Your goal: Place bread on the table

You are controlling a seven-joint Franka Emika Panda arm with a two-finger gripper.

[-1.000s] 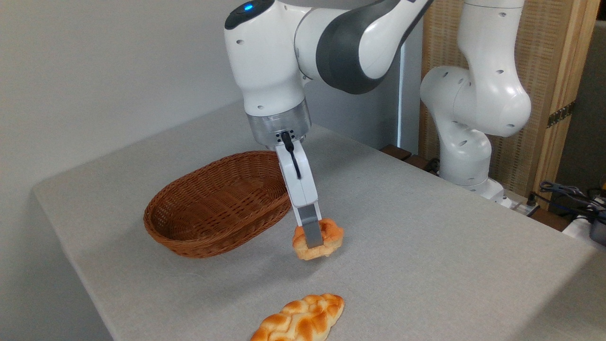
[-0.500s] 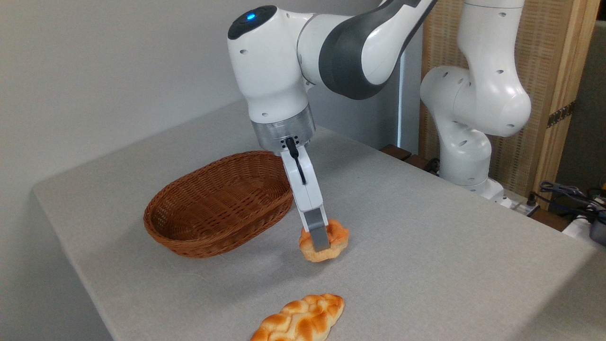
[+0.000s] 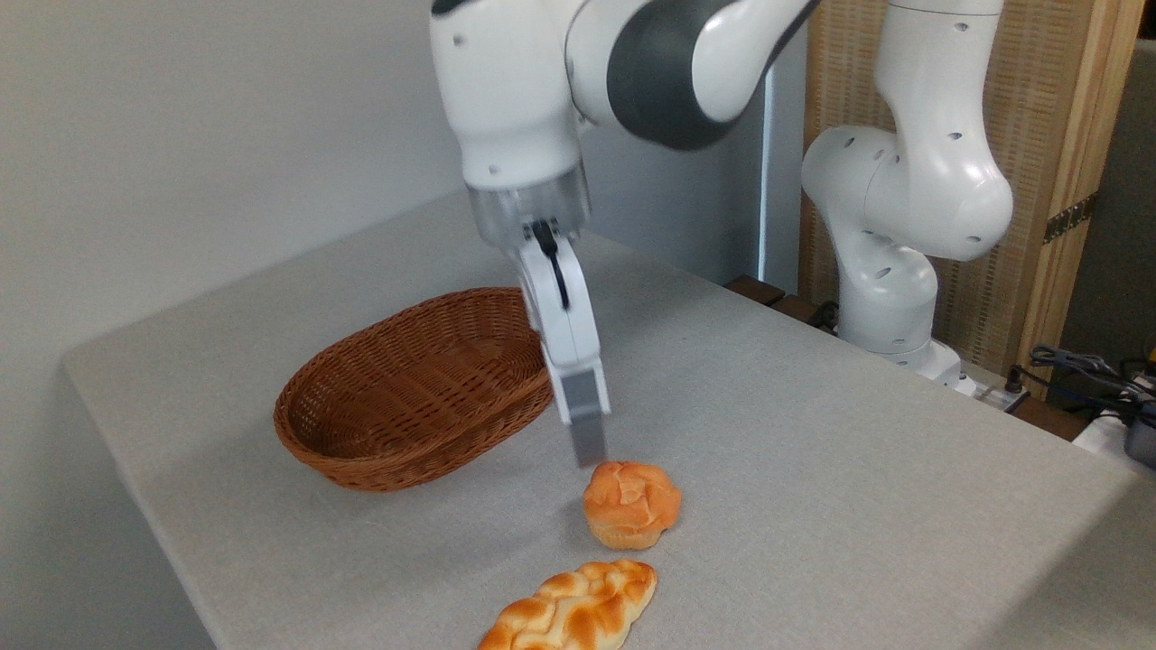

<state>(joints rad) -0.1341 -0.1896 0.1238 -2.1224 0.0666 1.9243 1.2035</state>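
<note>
Sitting upright on the grey bench [image 3: 813, 469], the bread [image 3: 631, 504] is free of the pincer [image 3: 587, 442], which hangs just above it and holds nothing; whether its jaws are apart I cannot tell. A braided loaf [image 3: 573, 607] lies near, a wicker basket [image 3: 415, 386] to the left.

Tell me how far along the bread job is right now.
Done: the bun sits on the table, clear of the basket and just behind the braided loaf. In hand: nothing; the gripper hangs just above the bun, not touching it. Only one finger shows, so I cannot tell how the jaws stand. Left: apparently just pulling the arm away.
</note>
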